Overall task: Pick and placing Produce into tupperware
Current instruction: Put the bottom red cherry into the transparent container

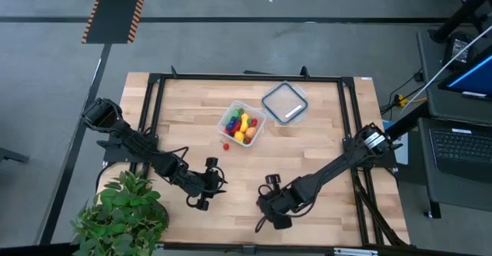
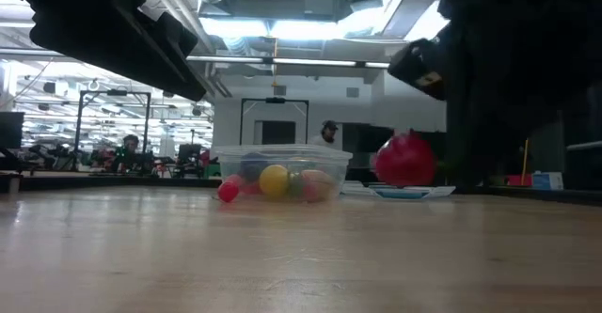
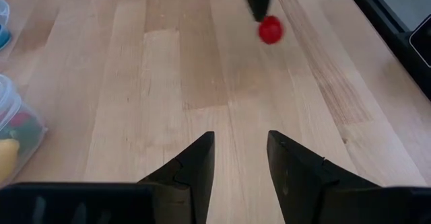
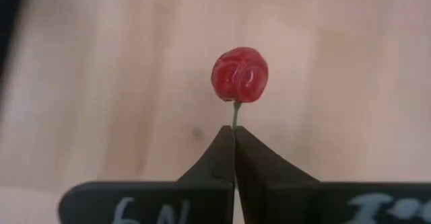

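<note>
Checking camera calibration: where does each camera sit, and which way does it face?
High: overhead, straight down on the table; both arms show.
Low: table height, looking level across at the tub; arms dark overhead.
Left wrist: behind the open left gripper, facing the tabletop.
Right wrist: behind the right gripper, shut on the stem of a red fruit.
Shared: that fruit shows in both wrist views and the low view.

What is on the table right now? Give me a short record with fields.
left gripper: open, empty
right gripper: shut on the stem of a red fruit
tub: holds several produce pieces
loose red piece: lies beside the tub
lid: off, lies near the tub
</note>
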